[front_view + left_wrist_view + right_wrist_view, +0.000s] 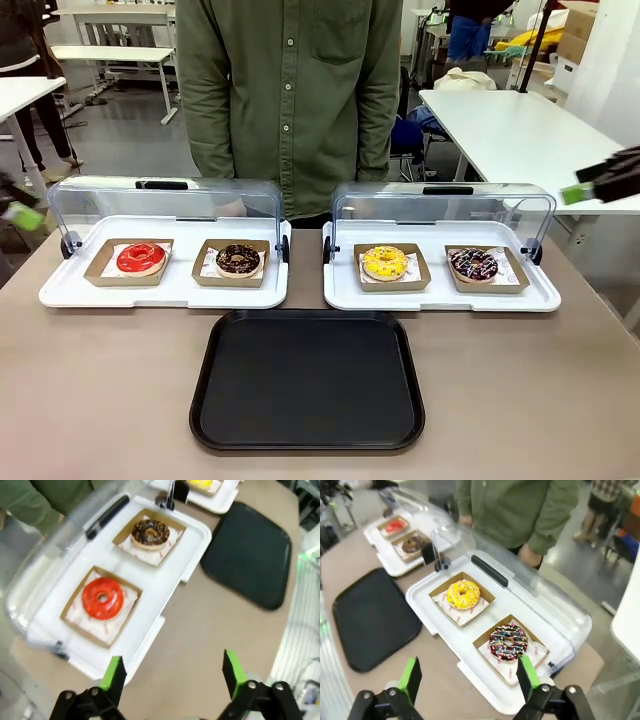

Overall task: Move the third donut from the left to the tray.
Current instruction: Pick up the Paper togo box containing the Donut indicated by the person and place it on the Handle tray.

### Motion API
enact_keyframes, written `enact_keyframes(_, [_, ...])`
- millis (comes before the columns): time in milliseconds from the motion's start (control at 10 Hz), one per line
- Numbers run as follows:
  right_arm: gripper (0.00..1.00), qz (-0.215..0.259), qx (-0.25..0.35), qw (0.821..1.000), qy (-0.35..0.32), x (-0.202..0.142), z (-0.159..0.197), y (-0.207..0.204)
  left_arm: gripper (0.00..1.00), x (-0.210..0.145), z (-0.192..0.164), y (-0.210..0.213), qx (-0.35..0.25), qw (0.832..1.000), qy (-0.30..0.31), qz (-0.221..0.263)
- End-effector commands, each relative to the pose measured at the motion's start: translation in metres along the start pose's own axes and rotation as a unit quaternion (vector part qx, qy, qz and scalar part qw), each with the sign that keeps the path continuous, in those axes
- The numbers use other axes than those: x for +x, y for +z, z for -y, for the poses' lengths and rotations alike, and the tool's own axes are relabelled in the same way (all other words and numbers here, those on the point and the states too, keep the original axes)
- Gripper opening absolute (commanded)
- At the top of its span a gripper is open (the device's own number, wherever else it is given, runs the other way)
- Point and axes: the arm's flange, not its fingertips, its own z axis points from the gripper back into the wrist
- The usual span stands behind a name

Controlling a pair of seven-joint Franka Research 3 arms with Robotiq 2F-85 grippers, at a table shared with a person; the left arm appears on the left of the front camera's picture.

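Note:
The third donut from the left (385, 262) has yellow icing and sits in a brown cardboard holder on the right white tray; it also lies ahead in the right wrist view (462, 594). The black tray (308, 380) lies bare in front of both white trays. My right gripper (469, 677) is open above the table's right edge, a little short of the sprinkled chocolate donut (508, 641). My left gripper (174, 675) is open over the table near the red donut (102, 597). In the front view the right gripper (600, 185) hovers at the far right.
The left white tray (60, 290) holds the red donut (140, 258) and a chocolate donut (238, 259). Both clear lids (165, 205) stand raised at the back. A person in a green shirt (290, 100) stands at the far edge, one hand (530, 555) near the right lid.

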Motion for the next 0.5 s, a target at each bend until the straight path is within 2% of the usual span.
enact_keyframes(0, [1.0, 0.032, 0.032, 0.999, -0.013, -0.032, 0.021, 0.016, 1.0, -0.037, -0.031, 0.016, -0.021, 0.998, -0.018, 0.063])
enact_keyframes(200, [1.0, 0.072, 0.035, 0.997, -0.019, -0.06, 0.035, 0.042, 1.0, -0.081, -0.05, 0.033, -0.029, 0.989, -0.035, 0.14])
enact_keyframes(400, [1.0, 0.114, 0.046, 0.992, -0.022, -0.078, 0.048, 0.057, 1.0, -0.11, -0.056, 0.037, -0.031, 0.982, -0.029, 0.182])
